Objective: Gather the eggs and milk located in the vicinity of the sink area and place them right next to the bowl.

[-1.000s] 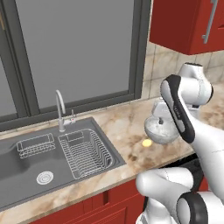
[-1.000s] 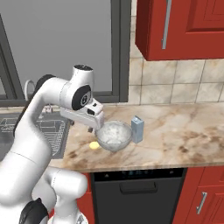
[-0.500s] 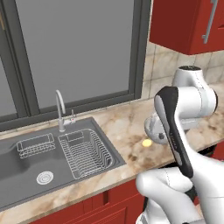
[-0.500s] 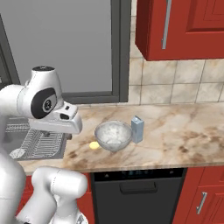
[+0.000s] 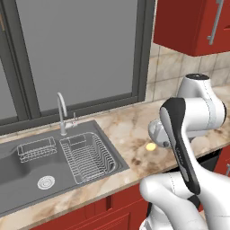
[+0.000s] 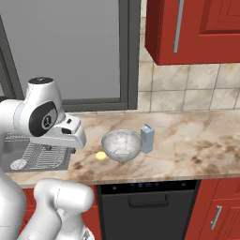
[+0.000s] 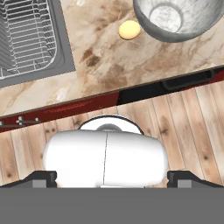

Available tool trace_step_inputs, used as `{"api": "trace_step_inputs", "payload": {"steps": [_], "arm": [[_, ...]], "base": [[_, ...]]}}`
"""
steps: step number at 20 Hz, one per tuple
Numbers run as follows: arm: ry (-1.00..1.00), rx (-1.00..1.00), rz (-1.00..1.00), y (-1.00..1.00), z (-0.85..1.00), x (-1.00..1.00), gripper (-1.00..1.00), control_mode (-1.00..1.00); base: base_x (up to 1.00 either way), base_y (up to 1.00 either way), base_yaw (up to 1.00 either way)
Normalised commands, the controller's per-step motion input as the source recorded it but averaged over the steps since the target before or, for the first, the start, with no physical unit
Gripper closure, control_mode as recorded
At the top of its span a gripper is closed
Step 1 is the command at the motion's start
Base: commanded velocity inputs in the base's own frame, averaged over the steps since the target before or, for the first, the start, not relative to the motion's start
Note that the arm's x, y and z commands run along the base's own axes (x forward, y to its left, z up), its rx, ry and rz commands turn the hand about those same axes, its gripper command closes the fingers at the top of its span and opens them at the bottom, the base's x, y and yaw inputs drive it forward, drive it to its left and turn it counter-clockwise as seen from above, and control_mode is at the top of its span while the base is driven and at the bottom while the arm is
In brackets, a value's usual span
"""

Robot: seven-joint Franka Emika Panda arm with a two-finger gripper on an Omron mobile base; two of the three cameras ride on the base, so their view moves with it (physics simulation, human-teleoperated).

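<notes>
While the two-finger gripper (image 7: 111, 177) hangs with its jaws spread wide and holding nothing, the round, deep, speckled grey-white bowl (image 6: 121, 145) sits on the marble counter (image 6: 187, 150). A small glowing yellow egg (image 6: 100, 155) lies just beside the bowl, toward the dark grey rectangular sink (image 5: 49, 161); the small upright blue-grey milk carton (image 6: 147, 138) stands just beside the bowl's other side.
</notes>
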Motion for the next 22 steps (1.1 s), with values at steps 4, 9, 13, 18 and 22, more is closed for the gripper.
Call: {"api": "trace_step_inputs", "payload": {"steps": [4,9,13,18,22], "arm": [[0.00,0.00,0.00,0.00,0.00,0.00,-1.00,1.00],[0.00,0.00,0.00,0.00,0.00,0.00,-1.00,1.00],[0.00,0.00,0.00,0.00,0.00,0.00,-1.00,1.00],[0.00,0.00,0.00,0.00,0.00,0.00,-1.00,1.00],[0.00,0.00,0.00,0.00,0.00,0.00,-1.00,1.00]], "base": [[-0.63,0.70,0.09],[-0.52,1.00,0.17],[-0.24,1.00,0.21],[-0.15,1.00,0.20],[-0.14,1.00,0.18]]}}
